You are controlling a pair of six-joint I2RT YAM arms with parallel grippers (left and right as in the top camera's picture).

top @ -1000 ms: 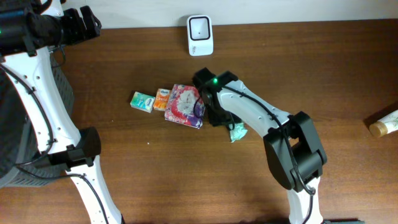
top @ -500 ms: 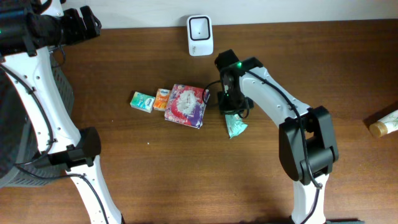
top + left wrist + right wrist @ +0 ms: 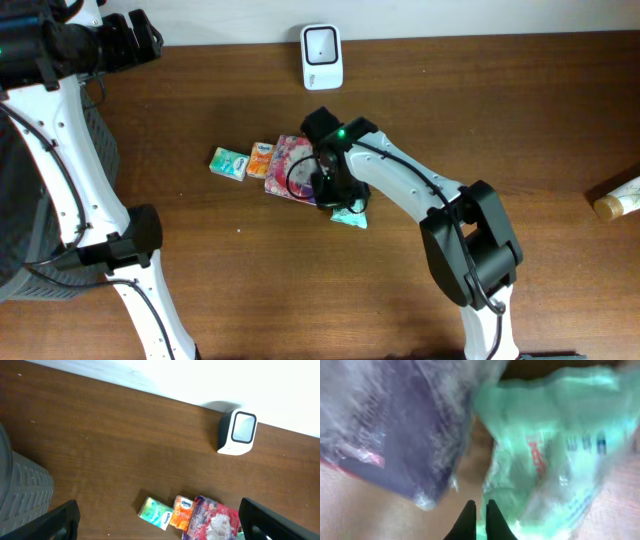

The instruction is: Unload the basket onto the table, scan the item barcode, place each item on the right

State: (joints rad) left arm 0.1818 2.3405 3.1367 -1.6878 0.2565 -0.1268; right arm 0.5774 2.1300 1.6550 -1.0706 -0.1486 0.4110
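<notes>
A white barcode scanner [image 3: 322,56] [image 3: 237,433] stands at the table's back edge. A green plastic packet [image 3: 351,216] [image 3: 555,460] lies just right of a purple-and-red packet [image 3: 295,168] [image 3: 395,425] [image 3: 212,520]. My right gripper [image 3: 338,200] [image 3: 480,505] is low between the two packets, shut, and seems to pinch the green packet's edge; the view is blurred. My left gripper [image 3: 150,42] [image 3: 167,522] hangs wide open and empty, high over the table's back left.
A green-white tissue pack [image 3: 229,163] [image 3: 156,512] and an orange one [image 3: 261,160] [image 3: 183,510] lie left of the purple packet. A bottle [image 3: 618,198] rests at the right edge. A grey basket [image 3: 22,495] stands at the left.
My right gripper swung right, then back left to the purple packet, and closed. The green packet shifted left with it. The left arm stayed still.
</notes>
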